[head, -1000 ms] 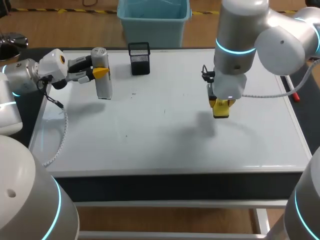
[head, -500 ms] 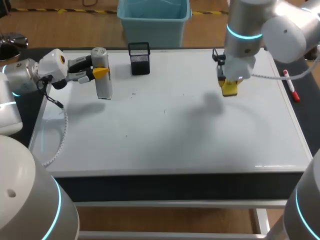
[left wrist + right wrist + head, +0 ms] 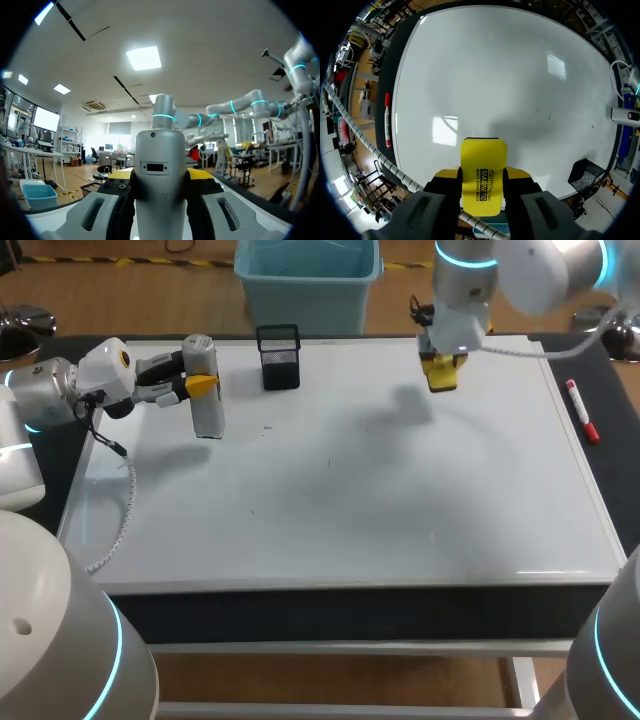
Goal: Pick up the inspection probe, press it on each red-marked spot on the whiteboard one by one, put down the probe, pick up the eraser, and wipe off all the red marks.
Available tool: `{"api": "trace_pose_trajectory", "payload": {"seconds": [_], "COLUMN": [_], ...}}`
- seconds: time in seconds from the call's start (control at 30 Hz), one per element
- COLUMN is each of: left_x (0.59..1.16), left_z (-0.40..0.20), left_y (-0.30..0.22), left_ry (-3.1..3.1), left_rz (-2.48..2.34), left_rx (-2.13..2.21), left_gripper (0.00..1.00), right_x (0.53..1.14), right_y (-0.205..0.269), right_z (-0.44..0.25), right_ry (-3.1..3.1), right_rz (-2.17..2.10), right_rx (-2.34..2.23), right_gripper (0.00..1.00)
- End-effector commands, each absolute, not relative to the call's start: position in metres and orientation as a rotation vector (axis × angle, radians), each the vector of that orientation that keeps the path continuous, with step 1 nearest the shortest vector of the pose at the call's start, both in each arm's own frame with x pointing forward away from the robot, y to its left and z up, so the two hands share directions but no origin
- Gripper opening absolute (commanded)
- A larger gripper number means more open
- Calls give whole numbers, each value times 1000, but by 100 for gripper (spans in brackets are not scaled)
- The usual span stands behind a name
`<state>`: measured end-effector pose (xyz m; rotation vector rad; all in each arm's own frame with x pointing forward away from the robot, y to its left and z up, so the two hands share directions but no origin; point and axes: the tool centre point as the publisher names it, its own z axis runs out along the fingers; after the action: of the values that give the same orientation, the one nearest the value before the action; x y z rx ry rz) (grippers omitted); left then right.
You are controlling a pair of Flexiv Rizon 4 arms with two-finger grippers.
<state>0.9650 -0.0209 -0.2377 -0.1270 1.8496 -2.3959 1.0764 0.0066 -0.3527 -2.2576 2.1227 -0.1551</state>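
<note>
Probe (image 3: 161,185) sits in left fingers (image 3: 121,174), eraser (image 3: 483,175) in right fingers (image 3: 518,173).

The whiteboard (image 3: 350,500) is showing white with a few faint dark specks. At its far edge, the eraser (image 3: 483,165) is showing yellow with a black printed band and the mesh holder (image 3: 279,358) black. The probe (image 3: 208,412) is showing pale grey. Beside its right edge, the marker (image 3: 581,412) is showing red and white.
</note>
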Motion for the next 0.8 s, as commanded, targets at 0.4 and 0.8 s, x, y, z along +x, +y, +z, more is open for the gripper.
{"api": "trace_pose_trajectory", "payload": {"seconds": [0.4, 0.8], "left_x": [966, 966], "left_z": [-237, -237], "left_y": [-21, -21], "left_ry": [1852, 1852], "left_rz": [-2397, -2397], "left_rx": [-126, -126], "left_gripper": [0, 0], "right_x": [1168, 1184], "right_y": [39, 50], "right_z": [-372, -393], "right_ry": [2247, 2288], "right_rz": [110, 116], "right_rx": [-2250, -2270], "right_gripper": [0, 0]}}
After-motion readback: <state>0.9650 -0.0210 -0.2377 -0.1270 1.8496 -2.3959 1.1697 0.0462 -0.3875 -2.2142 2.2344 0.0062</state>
